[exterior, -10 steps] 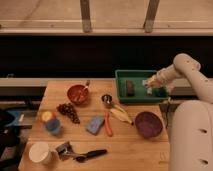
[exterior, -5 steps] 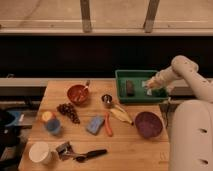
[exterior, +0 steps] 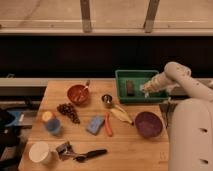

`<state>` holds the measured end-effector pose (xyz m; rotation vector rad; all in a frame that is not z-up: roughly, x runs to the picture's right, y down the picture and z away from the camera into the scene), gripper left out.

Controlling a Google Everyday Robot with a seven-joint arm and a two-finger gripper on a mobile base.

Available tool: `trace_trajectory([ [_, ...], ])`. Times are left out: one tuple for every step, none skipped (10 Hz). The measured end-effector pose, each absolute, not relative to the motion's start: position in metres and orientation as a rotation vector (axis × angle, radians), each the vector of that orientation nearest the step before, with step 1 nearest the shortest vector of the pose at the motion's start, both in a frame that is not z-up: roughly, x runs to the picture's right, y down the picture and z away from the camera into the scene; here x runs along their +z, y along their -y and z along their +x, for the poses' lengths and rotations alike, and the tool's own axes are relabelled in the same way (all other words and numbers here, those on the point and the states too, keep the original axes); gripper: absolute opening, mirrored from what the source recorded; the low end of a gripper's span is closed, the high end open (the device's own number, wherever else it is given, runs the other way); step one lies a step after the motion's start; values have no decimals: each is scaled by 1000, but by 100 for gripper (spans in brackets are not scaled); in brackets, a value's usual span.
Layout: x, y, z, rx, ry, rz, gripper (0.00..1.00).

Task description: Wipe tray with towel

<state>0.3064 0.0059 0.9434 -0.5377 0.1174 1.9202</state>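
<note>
The green tray stands at the table's back right, with a dark block lying inside it. My arm comes in from the right, and the gripper is low over the tray's right front part, to the right of the dark block. It is shut on a small pale lump that looks like the towel, which rests on or just above the tray floor. Most of the cloth is hidden by the gripper.
On the wooden table are a red bowl with a spoon, grapes, a metal cup, a banana, a carrot, a blue sponge, a purple bowl, a blue cup, a white cup and a black-handled tool.
The gripper has moved lower, staying inside the tray. Everything else on the table is where it was.
</note>
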Motion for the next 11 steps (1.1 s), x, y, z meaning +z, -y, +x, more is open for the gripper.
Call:
trace_trajectory([
  [948, -4, 304, 1918, -110, -518, 0],
  [952, -1, 302, 1917, -104, -503, 0],
  [958, 0, 300, 1916, -108, -488, 0],
  [966, 2, 299, 1914, -115, -472, 0],
  [971, 3, 297, 1911, -119, -469, 0],
  [975, 4, 293, 1904, -122, -467, 0],
  [978, 4, 288, 1892, -126, -471, 0],
  [975, 3, 285, 1873, -130, -462, 0],
  [972, 4, 285, 1864, -132, -449, 0],
  [965, 6, 290, 1860, -144, -423, 0],
  [961, 7, 297, 1863, -157, -405, 0],
])
